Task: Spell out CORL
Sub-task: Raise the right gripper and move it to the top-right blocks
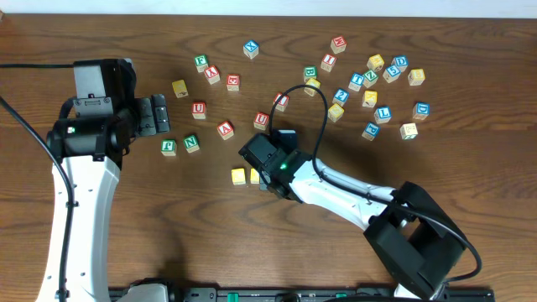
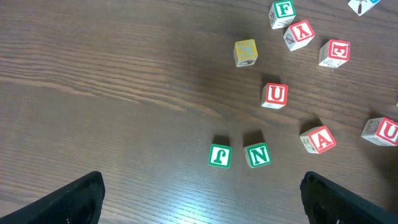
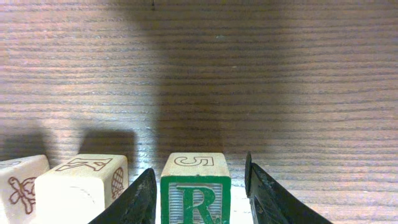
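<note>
Right jaws: released, standing either side of the green R cube [image 3: 195, 199] with slim gaps
Left jaws: wide apart, nothing held, above the worktop [image 2: 124, 74]
R cube: on worktop, just beside two yellow cubes [image 1: 239, 175] [image 1: 254, 175]

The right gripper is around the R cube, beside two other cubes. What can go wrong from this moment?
1. The right gripper stands slightly open around the R cube; one finger sits close to the neighbour cube, so opening wider may push it out of line.
2. The L cube lies in a crowded cluster; fetching it may knock others.
</note>
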You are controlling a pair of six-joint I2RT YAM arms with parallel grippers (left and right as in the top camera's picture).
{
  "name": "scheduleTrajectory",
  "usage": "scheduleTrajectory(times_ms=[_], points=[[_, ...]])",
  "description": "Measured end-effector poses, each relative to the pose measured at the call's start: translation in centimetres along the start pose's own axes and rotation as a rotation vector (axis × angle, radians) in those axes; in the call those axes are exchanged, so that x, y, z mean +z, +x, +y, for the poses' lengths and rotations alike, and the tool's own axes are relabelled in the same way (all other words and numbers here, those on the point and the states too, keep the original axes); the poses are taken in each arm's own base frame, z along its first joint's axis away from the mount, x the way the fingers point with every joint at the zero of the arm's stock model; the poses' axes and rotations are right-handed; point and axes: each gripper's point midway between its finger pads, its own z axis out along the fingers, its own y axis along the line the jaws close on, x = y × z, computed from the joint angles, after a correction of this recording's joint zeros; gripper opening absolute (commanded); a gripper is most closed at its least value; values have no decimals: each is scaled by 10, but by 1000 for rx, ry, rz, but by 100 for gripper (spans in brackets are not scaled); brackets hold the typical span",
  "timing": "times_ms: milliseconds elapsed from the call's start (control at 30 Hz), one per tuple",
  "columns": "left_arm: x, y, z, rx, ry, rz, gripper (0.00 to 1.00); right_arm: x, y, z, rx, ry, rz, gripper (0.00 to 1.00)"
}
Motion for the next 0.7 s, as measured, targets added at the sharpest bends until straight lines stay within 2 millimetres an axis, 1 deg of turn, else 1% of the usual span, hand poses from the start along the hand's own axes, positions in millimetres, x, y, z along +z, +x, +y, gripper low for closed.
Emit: scheduleTrajectory(times_ms=[133,233,267,333,367,467,500,567,600,633,700], points=[[0,0,0,0,0,0,99,0,0,0,-14,0,0,42],[0,0,0,0,0,0,99,-3,0,-1,-38,5,5,46],[0,0,0,0,0,0,99,-6,0,-3,-50,15,10,51],[0,0,0,0,0,0,99,-15,-7,-3,-75,21,-5,62],[0,0,0,0,0,0,99,-22,-13,-4,-85,32,-19,64],[0,0,0,0,0,0,99,-51,-39,-2,-116,46,-88,66],[0,0,0,0,0,0,99,-65,-50,-1,-123,51,-119,67],[0,0,0,0,0,0,99,-106,-86,-2,-146,80,-227,71],[0,0,0,0,0,0,99,-115,-95,-2,-143,83,-257,73],[0,0,0,0,0,0,99,-131,-108,-7,-157,111,-295,76],[0,0,0,0,0,0,99,-151,-128,-17,-168,160,-348,78]])
